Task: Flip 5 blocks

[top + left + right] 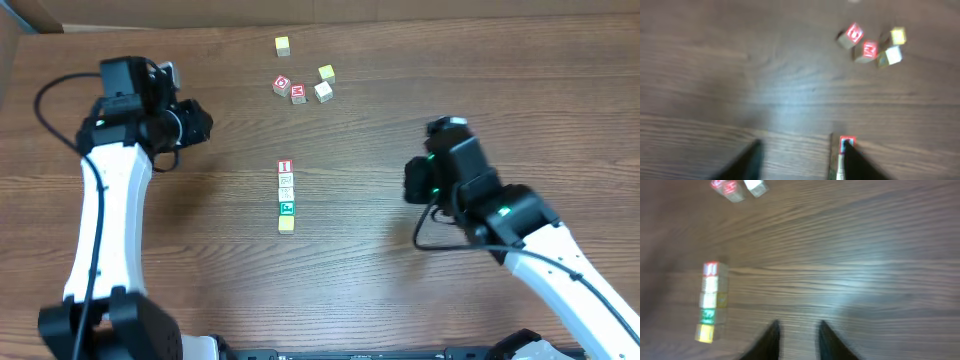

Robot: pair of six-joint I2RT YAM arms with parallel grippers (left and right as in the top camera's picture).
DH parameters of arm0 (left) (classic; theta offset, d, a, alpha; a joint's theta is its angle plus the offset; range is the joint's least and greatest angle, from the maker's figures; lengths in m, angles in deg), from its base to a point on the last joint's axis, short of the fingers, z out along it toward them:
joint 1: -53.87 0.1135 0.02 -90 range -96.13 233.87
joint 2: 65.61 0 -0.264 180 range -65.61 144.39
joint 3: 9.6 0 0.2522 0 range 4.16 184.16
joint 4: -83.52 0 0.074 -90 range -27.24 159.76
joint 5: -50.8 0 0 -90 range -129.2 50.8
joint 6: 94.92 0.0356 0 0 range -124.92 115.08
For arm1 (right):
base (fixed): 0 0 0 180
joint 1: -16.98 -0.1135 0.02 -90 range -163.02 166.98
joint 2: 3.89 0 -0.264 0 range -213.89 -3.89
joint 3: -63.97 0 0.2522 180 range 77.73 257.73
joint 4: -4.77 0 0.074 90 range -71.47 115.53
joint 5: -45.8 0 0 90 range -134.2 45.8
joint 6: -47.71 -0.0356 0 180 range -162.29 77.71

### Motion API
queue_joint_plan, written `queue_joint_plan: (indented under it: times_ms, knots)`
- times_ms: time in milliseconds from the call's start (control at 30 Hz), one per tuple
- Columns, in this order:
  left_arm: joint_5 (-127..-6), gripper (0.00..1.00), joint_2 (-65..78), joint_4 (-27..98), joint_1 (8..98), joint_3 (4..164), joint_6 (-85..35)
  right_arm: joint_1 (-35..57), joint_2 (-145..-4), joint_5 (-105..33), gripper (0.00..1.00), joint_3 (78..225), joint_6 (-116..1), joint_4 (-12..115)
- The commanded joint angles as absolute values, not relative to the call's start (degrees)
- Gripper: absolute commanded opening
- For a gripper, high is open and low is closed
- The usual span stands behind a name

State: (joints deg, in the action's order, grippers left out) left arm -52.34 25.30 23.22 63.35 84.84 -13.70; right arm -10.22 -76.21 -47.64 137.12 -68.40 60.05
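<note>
Five blocks lie in a tight row at the table's middle: red-faced block [285, 166], two pale whitish ones [286, 180] [286, 193], green-faced one [287, 208], pale yellowish one [287, 223]. My left gripper [203, 122] hangs open to the row's upper left, holding nothing. In the left wrist view the gripper [802, 147] shows bare wood between its fingers, and the red-faced block [847, 141] peeks out behind the right finger. My right gripper [410, 181] is open and empty to the row's right. The right wrist view shows the gripper [799, 326] and the row [709, 300] far left.
Several loose cubes sit at the back: a red cube [282, 85], a red "M" cube [298, 94], a whitish cube [323, 92], a yellowish one [326, 73] and another [283, 45] farther back. The left wrist view shows this cluster [868, 49] at upper right.
</note>
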Motion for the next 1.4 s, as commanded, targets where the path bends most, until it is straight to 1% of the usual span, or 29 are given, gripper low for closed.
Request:
queue_joint_plan:
  times_ms: [0,33,67,133,167,1367]
  knots:
    - [-50.2,0.75,25.0,23.1,63.2,85.4,-12.2,-6.2,-76.7,-44.1,0.5,137.5,-58.7,59.6]
    - [-50.2,0.96,25.0,22.9,63.2,85.3,-12.2,-5.1,-76.8,-44.1,0.54,137.5,-58.0,59.2]
    - [-50.2,1.0,25.0,22.5,63.2,85.2,-12.2,-4.1,-76.8,-44.1,0.6,137.5,-57.5,58.6]
    - [-50.2,1.0,25.0,21.2,63.2,85.2,-12.2,-2.6,-76.8,-44.1,0.8,137.5,-57.0,57.5]
    - [-50.2,1.0,25.0,20.7,63.2,85.2,-12.2,-2.0,-76.8,-44.1,1.0,137.5,-57.0,57.2]
    - [-50.2,1.0,25.0,20.5,63.2,85.2,-12.2,-1.2,-76.8,-44.1,1.0,137.5,-57.1,58.1]
